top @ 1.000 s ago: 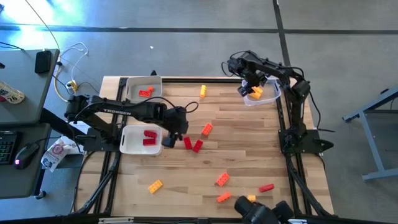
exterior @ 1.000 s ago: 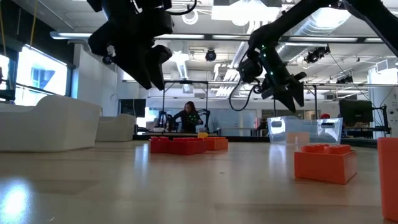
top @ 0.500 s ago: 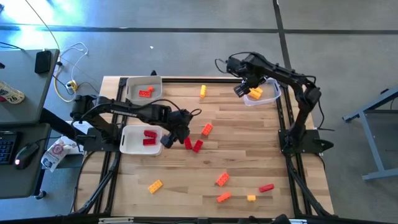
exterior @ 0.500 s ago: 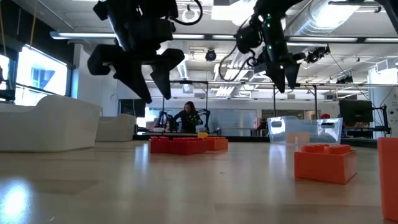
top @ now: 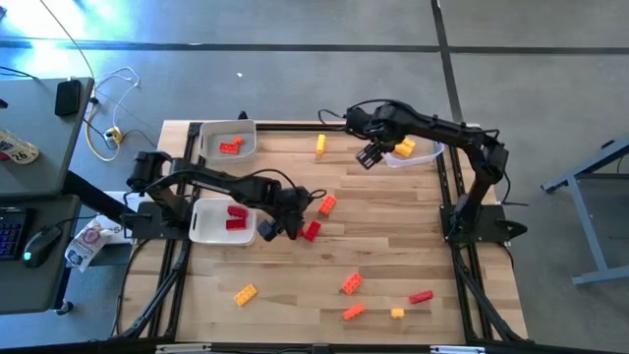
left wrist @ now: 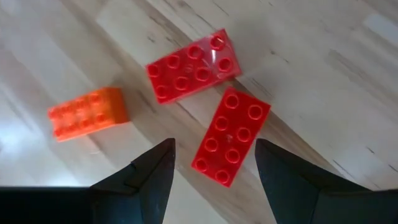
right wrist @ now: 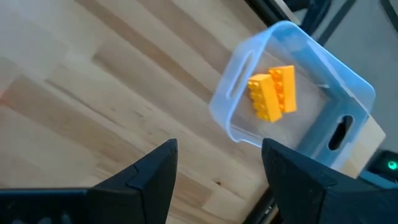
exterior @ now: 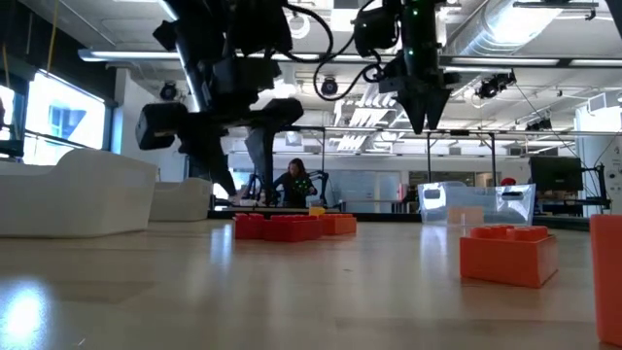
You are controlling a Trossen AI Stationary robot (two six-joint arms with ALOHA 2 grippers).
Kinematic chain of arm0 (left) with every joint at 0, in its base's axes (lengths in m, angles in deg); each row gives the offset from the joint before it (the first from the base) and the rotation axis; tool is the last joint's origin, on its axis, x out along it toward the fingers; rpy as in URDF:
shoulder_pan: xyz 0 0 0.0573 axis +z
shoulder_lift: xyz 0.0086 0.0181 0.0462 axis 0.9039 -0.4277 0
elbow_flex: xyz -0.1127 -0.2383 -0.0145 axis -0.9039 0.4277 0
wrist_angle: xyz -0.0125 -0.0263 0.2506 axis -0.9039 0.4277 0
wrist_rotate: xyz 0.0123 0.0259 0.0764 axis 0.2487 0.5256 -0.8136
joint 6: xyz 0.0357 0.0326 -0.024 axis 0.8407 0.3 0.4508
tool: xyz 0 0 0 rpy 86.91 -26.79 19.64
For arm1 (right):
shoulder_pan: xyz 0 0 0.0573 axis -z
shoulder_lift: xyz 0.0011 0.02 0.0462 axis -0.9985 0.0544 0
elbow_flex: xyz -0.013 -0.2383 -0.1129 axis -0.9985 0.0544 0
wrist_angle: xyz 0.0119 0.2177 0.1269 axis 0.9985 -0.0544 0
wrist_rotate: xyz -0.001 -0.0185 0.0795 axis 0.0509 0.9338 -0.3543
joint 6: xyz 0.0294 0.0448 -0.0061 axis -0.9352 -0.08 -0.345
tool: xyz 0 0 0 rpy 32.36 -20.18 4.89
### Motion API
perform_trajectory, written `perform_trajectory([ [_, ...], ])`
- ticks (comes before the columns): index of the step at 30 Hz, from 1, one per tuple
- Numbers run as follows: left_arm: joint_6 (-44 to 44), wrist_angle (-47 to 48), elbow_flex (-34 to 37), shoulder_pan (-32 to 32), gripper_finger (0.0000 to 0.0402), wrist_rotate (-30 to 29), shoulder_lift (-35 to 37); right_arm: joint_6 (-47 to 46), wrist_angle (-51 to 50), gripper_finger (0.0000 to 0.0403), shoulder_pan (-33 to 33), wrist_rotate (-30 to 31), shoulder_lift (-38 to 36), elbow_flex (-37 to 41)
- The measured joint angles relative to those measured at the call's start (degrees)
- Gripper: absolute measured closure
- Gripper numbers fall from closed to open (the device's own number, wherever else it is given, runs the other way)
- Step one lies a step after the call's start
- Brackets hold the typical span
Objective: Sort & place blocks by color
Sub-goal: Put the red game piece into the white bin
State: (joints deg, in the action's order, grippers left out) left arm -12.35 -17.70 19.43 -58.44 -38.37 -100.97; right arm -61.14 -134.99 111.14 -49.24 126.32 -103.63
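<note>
Hovering open left gripper (left wrist: 214, 171) above two red blocks (left wrist: 231, 137)

Table (top: 393, 246): pale wood planks, light and tan strips; black frame (top: 447, 197) at edges.
Trays: two, white. Tray farther from left arm base (top: 224, 141) holds two orange blocks (top: 230, 147); tray nearer it (top: 218, 220) holds red blocks (top: 235, 216).
Just beside nearer tray, on wood: two red blocks (left wrist: 211, 93), one orange block (left wrist: 87, 112).
Tub (right wrist: 292, 87): clear plastic, bluish tint; two yellow blocks (right wrist: 273, 93) inside.
Between tub and far tray: one yellow block (top: 320, 144).
Scattered across table from tub: orange, yellow, red blocks (top: 393, 300).
Arms (top: 423, 123): black.
</note>
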Motion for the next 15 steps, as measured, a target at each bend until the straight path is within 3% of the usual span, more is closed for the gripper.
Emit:
perform_trajectory([
  [15, 2.0, -1.9, 0.0, -0.1, 0.0193, -0.8, -5.5, -0.3, 0.6, 0.0183, -2.7, -0.8, 0.0, 0.0],
])
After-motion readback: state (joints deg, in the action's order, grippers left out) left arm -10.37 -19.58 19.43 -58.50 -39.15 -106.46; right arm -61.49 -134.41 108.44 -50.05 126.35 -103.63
